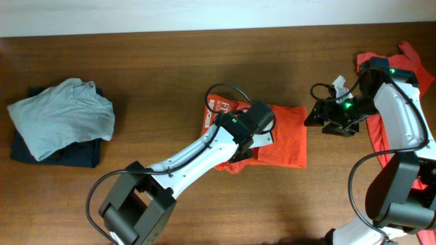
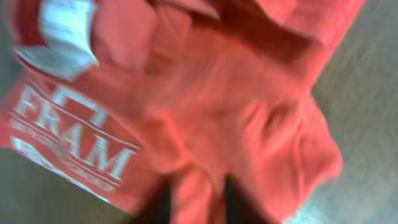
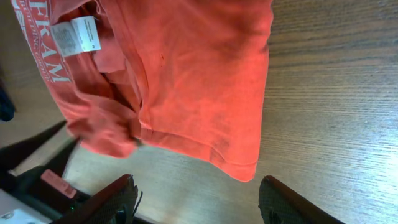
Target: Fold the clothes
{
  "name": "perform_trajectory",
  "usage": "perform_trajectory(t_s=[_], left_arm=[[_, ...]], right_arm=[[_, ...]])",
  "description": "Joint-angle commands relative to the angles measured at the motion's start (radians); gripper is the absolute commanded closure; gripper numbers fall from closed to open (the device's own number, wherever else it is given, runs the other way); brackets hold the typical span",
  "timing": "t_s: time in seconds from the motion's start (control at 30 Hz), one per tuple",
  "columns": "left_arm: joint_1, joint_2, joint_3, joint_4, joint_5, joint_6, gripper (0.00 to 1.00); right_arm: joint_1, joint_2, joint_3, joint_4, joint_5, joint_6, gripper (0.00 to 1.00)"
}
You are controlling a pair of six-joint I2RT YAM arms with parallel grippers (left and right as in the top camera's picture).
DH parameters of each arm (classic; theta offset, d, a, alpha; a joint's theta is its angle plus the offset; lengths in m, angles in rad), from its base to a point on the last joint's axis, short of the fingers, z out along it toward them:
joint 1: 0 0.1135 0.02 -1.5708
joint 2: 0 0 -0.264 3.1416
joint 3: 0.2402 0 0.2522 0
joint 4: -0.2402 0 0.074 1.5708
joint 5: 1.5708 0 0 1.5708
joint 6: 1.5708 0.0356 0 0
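From overhead, the folded T-shirt [image 1: 286, 136], orange-red, lies at the middle of the wooden desk [image 1: 170, 68]. White lettering [image 1: 216, 109] shows at its left end. The left tool [image 1: 253, 126] is above the shirt's left half. The right tool [image 1: 317, 114] hangs over bare wood just right of the shirt, apart from it. More orange-red clothes [image 1: 409, 58] are heaped at the desk's right edge, partly under the right arm. Far left, a grey garment [image 1: 61, 116] lies on top of a dark garment [image 1: 75, 155].

In the left wrist view, the T-shirt [image 2: 217, 106] nearly fills the picture, rumpled and blurred. "FRAM" lettering [image 2: 74, 137] is at the left and a white tag [image 2: 65, 31] above it. At the bottom edge the left tool [image 2: 199, 202] has its dark fingers [image 2: 239, 205] close together, opening over the cloth.

In the right wrist view, the shirt [image 3: 199, 74] spreads across the upper left on the desk [image 3: 329, 81]. Its tag [image 3: 78, 37] is beside the lettering [image 3: 40, 46]. The right tool [image 3: 199, 205] stands spread wide, with only wood between its fingers [image 3: 118, 199].
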Motion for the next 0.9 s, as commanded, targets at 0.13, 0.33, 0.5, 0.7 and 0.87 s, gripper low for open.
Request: perform_trajectory(t_s=[0.13,0.33,0.5,0.7,0.87], left_arm=[[0.002,0.010,0.011,-0.082,0.134,0.024,0.37],[0.002,0.036,-0.006,-0.157,0.267,0.068,0.29],[0.001,0.115,-0.008,-0.108,0.267,0.082,0.36],[0.002,0.136,0.006,-0.071,0.069,0.031,0.95],[0.003,0.111,0.114,-0.112,-0.129,-0.138,0.99]], right_arm=[[-0.003,-0.022,-0.003,0.017,0.009,-0.010,0.32],[-0.003,-0.022,-0.003,0.023,0.009,-0.010,0.32],[-0.003,-0.022,-0.003,0.024,0.009,-0.010,0.32],[-0.003,-0.022,-0.003,0.021,0.009,-0.010,0.32],[-0.003,-0.022,-0.003,0.021,0.009,-0.010,0.32]])
